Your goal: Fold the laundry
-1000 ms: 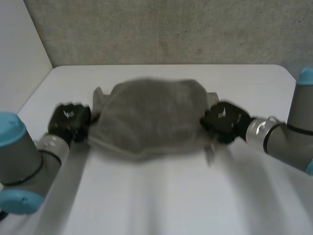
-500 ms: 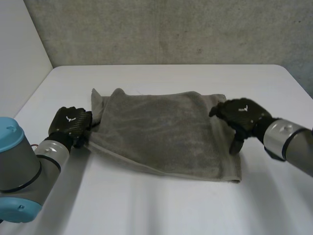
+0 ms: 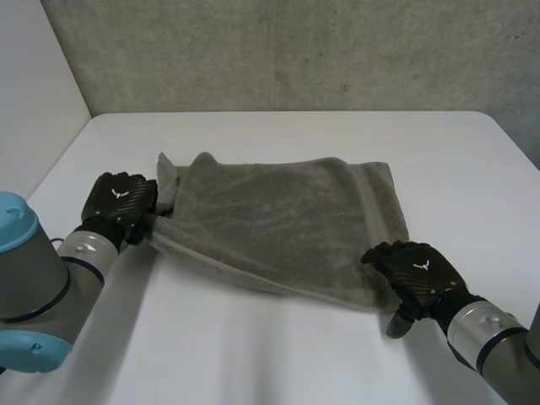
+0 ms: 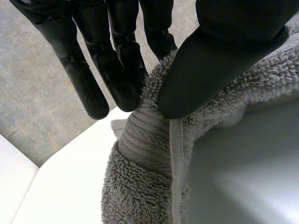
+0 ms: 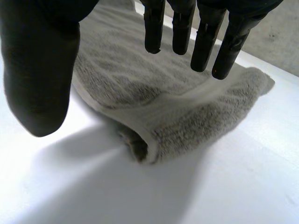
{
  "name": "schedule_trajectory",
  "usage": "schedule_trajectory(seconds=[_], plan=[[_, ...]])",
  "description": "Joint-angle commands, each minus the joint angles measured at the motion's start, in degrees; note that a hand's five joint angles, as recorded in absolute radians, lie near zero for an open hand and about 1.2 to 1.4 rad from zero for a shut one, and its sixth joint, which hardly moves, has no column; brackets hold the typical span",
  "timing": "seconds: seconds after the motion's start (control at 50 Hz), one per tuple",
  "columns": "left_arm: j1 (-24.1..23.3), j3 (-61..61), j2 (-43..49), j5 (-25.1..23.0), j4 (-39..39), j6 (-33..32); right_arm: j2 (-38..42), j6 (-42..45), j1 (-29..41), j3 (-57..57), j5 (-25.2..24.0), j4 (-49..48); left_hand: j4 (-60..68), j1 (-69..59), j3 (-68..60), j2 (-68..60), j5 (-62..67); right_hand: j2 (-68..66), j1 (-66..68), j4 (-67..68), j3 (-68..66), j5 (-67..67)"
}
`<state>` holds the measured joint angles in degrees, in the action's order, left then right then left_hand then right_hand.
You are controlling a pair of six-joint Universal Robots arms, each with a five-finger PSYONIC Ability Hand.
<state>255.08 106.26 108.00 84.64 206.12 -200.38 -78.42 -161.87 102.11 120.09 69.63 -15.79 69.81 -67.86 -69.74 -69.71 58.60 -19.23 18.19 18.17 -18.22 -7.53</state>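
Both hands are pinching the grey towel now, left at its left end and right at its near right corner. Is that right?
Not quite. The left hand does pinch the grey towel at its left end, but the right hand is open at the near right corner, fingers straight and gripping nothing, as the right wrist view shows.

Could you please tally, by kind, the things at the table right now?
grey towel: 1
black hands: 2 (left hand pinching the towel, right hand open at its near corner)
white table: 1
Total: 4
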Motion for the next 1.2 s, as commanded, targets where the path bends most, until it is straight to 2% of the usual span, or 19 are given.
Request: schedule_trajectory(seconds=[0.02,0.26,0.36,0.46,0.64,0.82,0.86,0.9,0.92,0.94,1.02,1.04,1.06,1.08,1.1,1.12,1.14,1.16,1.2], plan=[[0.15,-1.40,-0.16,0.09,-0.01,0.60,2.92,0.32,-0.16,-1.61,3.06,-3.80,10.19,-12.14,-10.26,-10.29,11.40,-3.96,5.00,5.02,-4.97,-5.67],[0.77,-2.81,-0.16,0.17,-0.10,5.08,6.62,-0.12,0.81,-5.13,4.20,-5.30,10.19,-12.14,-10.26,-10.29,11.40,-7.00,8.04,8.06,-8.01,-8.71],[1.38,-2.98,-0.25,0.17,-0.19,5.44,8.29,0.32,0.90,-6.88,8.15,-6.35,10.19,-12.14,-10.26,-10.29,11.40,-14.05,15.09,15.11,-15.05,-15.75],[1.91,-2.98,-0.25,0.09,-0.10,5.44,6.89,0.24,0.28,-6.19,10.09,-8.02,10.19,-12.14,-10.26,-10.29,11.40,-20.27,21.31,21.33,-21.27,-21.97],[2.18,-2.55,-0.25,0.09,-0.10,5.53,3.98,-0.38,0.98,-4.34,9.83,-9.35,10.19,-12.14,-10.26,-10.29,11.40,-24.33,25.37,25.39,-25.33,-26.03],[2.26,-2.46,-0.16,0.09,-0.10,5.53,7.23,0.15,0.37,-5.57,9.74,-7.68,10.19,-12.14,-10.26,-10.29,11.40,-24.32,25.37,25.39,-25.33,-26.03],[2.26,-2.46,-0.07,0.09,-0.10,5.53,7.23,0.15,0.28,-5.83,9.74,-7.06,10.19,-12.14,-10.26,-10.29,11.40,-27.86,28.90,28.92,-28.87,-29.56],[2.26,-2.37,-0.07,0.09,-0.10,5.44,6.62,-0.11,0.02,-6.09,9.48,-5.92,10.19,-12.14,-10.26,-10.29,11.40,-47.76,48.81,48.83,-48.77,-49.47],[2.26,-2.28,0.01,0.09,-0.10,5.44,6.62,-0.12,0.02,-6.10,9.48,-5.92,10.19,-12.14,-10.26,-10.29,11.40,-47.88,48.92,48.94,-48.88,-49.58],[2.26,-2.28,0.01,0.09,-0.10,5.44,6.10,-0.29,-0.68,-6.10,9.04,-5.66,10.19,-12.14,-10.26,-10.29,11.40,-60.64,61.68,61.70,-61.65,-62.35],[2.26,-1.58,0.01,0.00,-0.19,5.26,3.89,-0.29,-3.06,-5.74,9.04,-6.09,10.19,-12.14,-10.26,-10.29,11.40,-60.77,61.81,61.83,-61.78,-62.47],[2.26,-0.97,0.01,0.00,-0.19,5.18,2.41,-0.20,-3.93,-5.31,9.04,-6.35,-2.61,0.66,2.54,2.51,-1.40,-60.77,61.81,61.83,-61.78,-62.47],[2.26,-0.96,0.01,0.00,-0.19,5.17,0.75,-0.20,-4.29,-5.13,8.95,-6.62,-2.74,0.79,2.67,2.63,-1.53,-60.77,61.81,61.83,-61.78,-62.47],[2.18,-0.27,-0.07,-0.18,-0.19,4.91,0.73,-0.20,-4.29,-5.13,8.95,-6.62,-19.56,17.61,19.49,19.46,-18.35,-60.77,61.81,61.83,-61.78,-62.47],[2.17,-0.26,-0.07,-0.18,-0.19,4.91,-0.49,-0.20,-4.55,-5.04,8.43,-6.97,-19.73,17.78,19.66,19.62,-18.52,-60.77,61.81,61.83,-61.78,-62.47],[2.09,0.44,-0.07,-0.44,-0.28,4.65,-0.50,-0.20,-4.55,-5.04,8.42,-6.97,-33.89,31.94,33.82,33.78,-32.67,-60.77,61.81,61.83,-61.78,-62.47],[2.09,0.97,-0.16,-0.53,-0.36,4.56,-1.02,-0.29,-4.82,-4.87,7.72,-7.15,-42.69,40.74,42.62,42.58,-41.48,-60.77,61.81,61.83,-61.78,-62.47],[2.09,0.97,-0.16,-0.53,-0.37,4.56,-1.29,-0.47,-4.99,-4.69,6.76,-7.24,-42.77,40.82,42.71,42.67,-41.56,-60.77,61.81,61.83,-61.78,-62.47],[2.00,2.02,-0.34,-0.53,-0.72,4.56,-1.29,-0.55,-5.17,-4.60,5.79,-7.15,-53.50,51.55,53.43,53.39,-52.29,-60.77,61.81,61.83,-61.78,-62.47]])
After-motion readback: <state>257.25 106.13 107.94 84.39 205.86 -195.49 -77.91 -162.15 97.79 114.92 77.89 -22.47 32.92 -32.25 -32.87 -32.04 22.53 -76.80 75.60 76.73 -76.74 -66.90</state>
